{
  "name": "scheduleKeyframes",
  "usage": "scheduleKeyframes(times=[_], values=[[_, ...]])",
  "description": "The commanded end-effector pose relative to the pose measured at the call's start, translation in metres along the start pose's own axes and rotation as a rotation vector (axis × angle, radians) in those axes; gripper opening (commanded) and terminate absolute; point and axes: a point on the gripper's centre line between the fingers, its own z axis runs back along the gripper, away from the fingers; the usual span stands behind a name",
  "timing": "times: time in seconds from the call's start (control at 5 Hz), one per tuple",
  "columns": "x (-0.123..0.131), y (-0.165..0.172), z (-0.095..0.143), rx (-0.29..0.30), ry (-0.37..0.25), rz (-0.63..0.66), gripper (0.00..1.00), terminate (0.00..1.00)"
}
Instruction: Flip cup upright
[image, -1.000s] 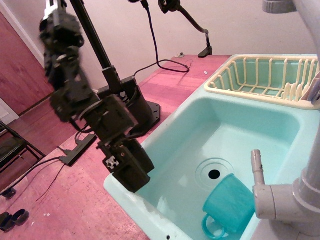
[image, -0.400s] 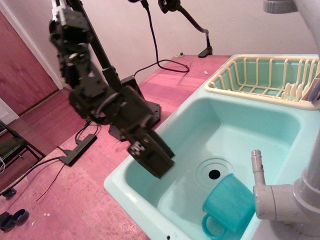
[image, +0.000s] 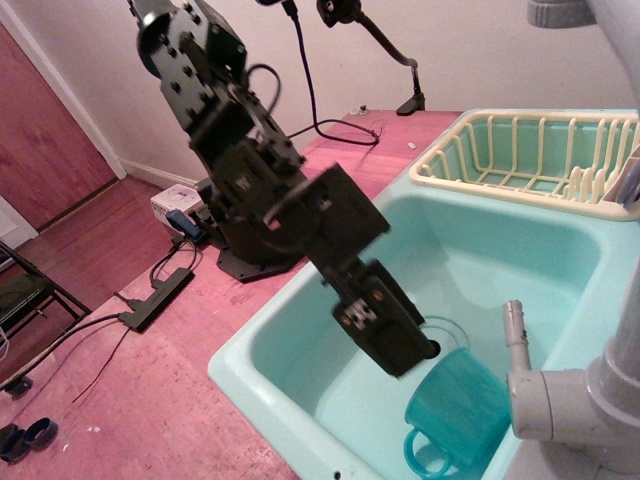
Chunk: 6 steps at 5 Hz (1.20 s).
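Observation:
The cup (image: 456, 412) is a teal-green plastic mug lying on its side at the near right of the pale aqua sink basin (image: 480, 262), its loop handle pointing toward the near rim. My black gripper (image: 400, 352) hangs over the basin just left of the cup, its tip close to the cup's upper side. The tip is blurred and its fingers look close together with nothing held; I cannot tell for sure how they stand. The drain hole is partly hidden behind the gripper.
A grey faucet (image: 560, 390) stands at the near right, right beside the cup. A cream dish rack (image: 530, 160) sits on the far rim of the sink. The arm's black base (image: 265, 245) stands on the red table to the left, with cables (image: 130, 310).
My arm has swung right and down, from over the sink's left rim into the basin, ending next to the cup. The cup has not moved.

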Motion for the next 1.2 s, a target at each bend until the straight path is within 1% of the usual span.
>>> scheduleKeyframes(times=[0.0,0.2,0.4,0.6,0.8,1.0], values=[[0.009,-0.024,-0.015,-0.057,0.013,-0.02,1.0,0.0],[0.003,-0.029,-0.029,-0.058,0.051,-0.035,1.0,0.0],[-0.002,-0.033,-0.035,-0.045,0.079,-0.031,0.0,0.0],[0.002,-0.031,-0.028,-0.014,0.13,-0.074,0.0,0.0],[0.008,-0.022,-0.006,0.052,0.178,-0.124,0.0,0.0],[0.017,-0.013,0.022,0.174,0.293,-0.186,0.0,0.0]])
